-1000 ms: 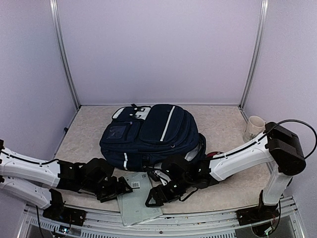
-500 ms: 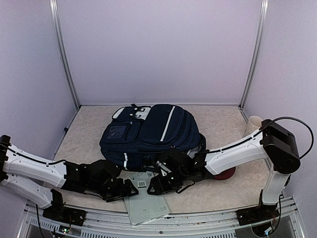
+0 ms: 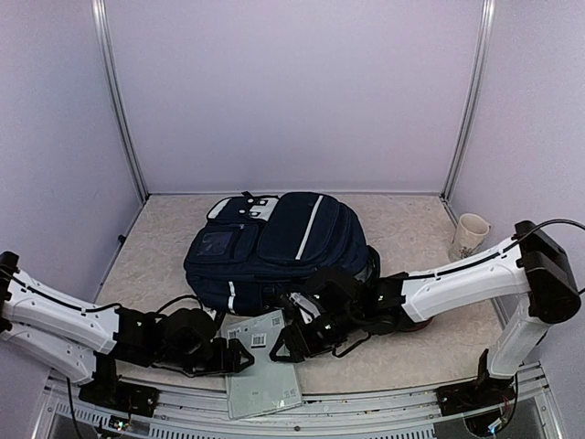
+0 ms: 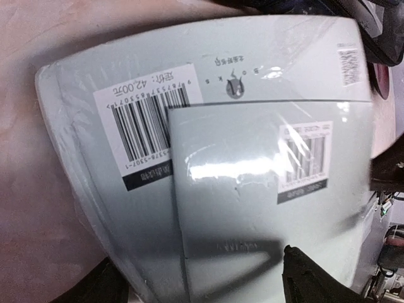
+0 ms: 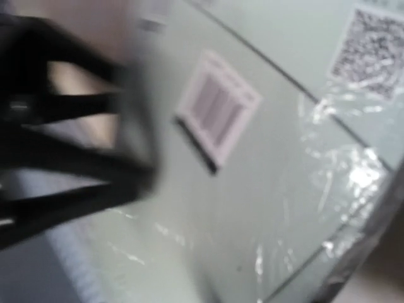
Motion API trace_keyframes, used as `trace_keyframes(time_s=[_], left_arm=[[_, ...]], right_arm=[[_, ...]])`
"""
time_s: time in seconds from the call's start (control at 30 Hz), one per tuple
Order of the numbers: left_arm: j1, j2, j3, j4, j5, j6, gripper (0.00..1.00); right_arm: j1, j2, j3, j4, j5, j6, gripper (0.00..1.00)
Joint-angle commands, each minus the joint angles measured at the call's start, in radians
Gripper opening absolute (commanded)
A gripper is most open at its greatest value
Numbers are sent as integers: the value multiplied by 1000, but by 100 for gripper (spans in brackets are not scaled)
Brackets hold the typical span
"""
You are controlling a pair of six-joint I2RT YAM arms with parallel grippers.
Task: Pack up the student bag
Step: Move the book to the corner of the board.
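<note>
At mid-table the student bag (image 3: 274, 242) lies flat, with no open mouth that I can see. Two film-wrapped books (image 3: 260, 366) sit just before it, the left gripper (image 3: 239, 351) with jaws wide at one edge, the right gripper (image 3: 285, 346) too blurred to read. Risk: slick wrap lets the top book skate off under an uneven squeeze.

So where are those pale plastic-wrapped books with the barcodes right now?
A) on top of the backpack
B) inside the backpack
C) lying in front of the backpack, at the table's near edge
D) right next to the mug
C: the top view shows the books lying outside the student bag, in front of it at the near edge, well away from the mug.
</note>
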Motion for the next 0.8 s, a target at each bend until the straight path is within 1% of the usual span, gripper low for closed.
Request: trace_keyframes(time_s=[0.0, 0.17, 0.23, 0.37, 0.53, 0.63, 0.7, 0.77], left_arm=[[-28, 46, 34, 264, 96, 45, 81], [-31, 127, 67, 332, 135, 69, 81], [-30, 169, 107, 351, 135, 113, 82], [-12, 274, 184, 306, 145, 151, 84], [-2, 396, 205, 350, 193, 132, 84], [10, 487, 266, 345, 238, 146, 83], [9, 525, 296, 345, 269, 153, 81], [9, 541, 306, 337, 280, 152, 80]], right_arm=[[50, -112, 47, 238, -93, -52, 61], [47, -188, 24, 168, -19, -54, 61], [38, -201, 0, 134, 2, -44, 62], [4, -227, -67, 72, 27, -8, 62], [-68, -285, -232, 106, 42, 44, 61], [-100, -299, -293, 137, 50, 66, 61], [-108, -303, -299, 94, 91, 70, 62], [-112, -302, -290, 22, 134, 73, 65]])
